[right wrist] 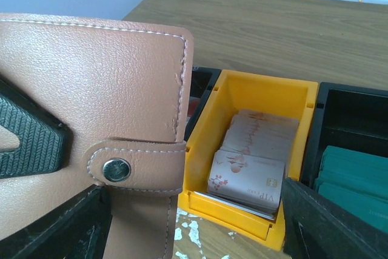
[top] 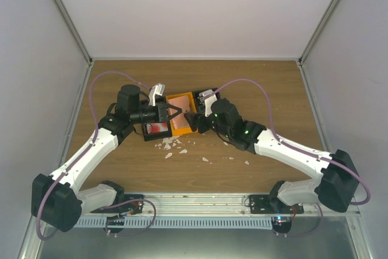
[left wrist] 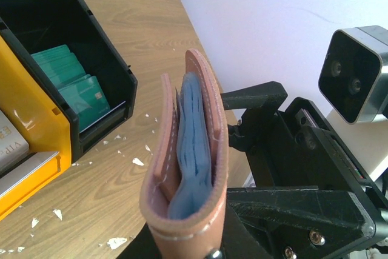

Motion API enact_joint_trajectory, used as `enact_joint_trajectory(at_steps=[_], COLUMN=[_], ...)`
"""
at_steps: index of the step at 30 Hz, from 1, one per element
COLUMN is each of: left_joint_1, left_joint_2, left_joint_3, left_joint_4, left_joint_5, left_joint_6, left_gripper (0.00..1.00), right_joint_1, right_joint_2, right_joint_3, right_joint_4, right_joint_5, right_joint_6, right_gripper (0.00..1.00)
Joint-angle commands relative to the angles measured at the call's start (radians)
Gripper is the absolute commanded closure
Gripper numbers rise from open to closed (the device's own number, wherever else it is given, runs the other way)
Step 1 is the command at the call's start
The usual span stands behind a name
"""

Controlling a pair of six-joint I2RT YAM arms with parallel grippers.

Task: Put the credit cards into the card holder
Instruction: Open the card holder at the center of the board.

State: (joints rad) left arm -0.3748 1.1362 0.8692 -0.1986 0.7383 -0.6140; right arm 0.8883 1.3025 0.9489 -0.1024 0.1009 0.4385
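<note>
My left gripper is shut on the lower end of the card holder, a reddish-brown wallet standing on edge with blue pockets showing between its flaps. In the right wrist view the card holder fills the left side, its snap strap fastened. My right gripper is open, and the holder's lower edge hangs between its fingers near the left one. Pale pinkish credit cards lie stacked in the orange bin. Teal credit cards sit in a black bin. Both grippers, left and right, meet over the bins.
White paper scraps litter the wooden table in front of the bins. A black bin with red-marked cards sits left of the orange bin. White walls close in the table on three sides.
</note>
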Motion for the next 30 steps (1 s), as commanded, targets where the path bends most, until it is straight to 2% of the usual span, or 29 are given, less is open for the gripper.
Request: enact_joint_trajectory(at_steps=[1,22,27,30], left_joint_1=[-0.015,-0.016,-0.016,-0.016], left_joint_2=[0.008,0.008,0.007,0.004], left_joint_3=[0.003,0.005,0.004,0.004], left_joint_4=[0.059,0.017,0.018,0.017], left_joint_5=[0.103,0.095,0.097,0.093], left_joint_6=[-0.003,0.039,0.040,0.041], left_gripper=[1.00,1.00,1.00,1.00], right_joint_1=[-0.010,-0.067,-0.071,-0.071], right_joint_2=[-0.009,-0.044,-0.036,-0.021], right_joint_3=[-0.021,-0.071,-0.068,-0.045], right_joint_4=[0.087,0.191,0.173,0.099], right_joint_5=[-0.065,-0.170,-0.117,-0.012], right_joint_6=[-0.030,0.044,0.057,0.073], right_gripper=[0.22,0.16,0.16,0.22])
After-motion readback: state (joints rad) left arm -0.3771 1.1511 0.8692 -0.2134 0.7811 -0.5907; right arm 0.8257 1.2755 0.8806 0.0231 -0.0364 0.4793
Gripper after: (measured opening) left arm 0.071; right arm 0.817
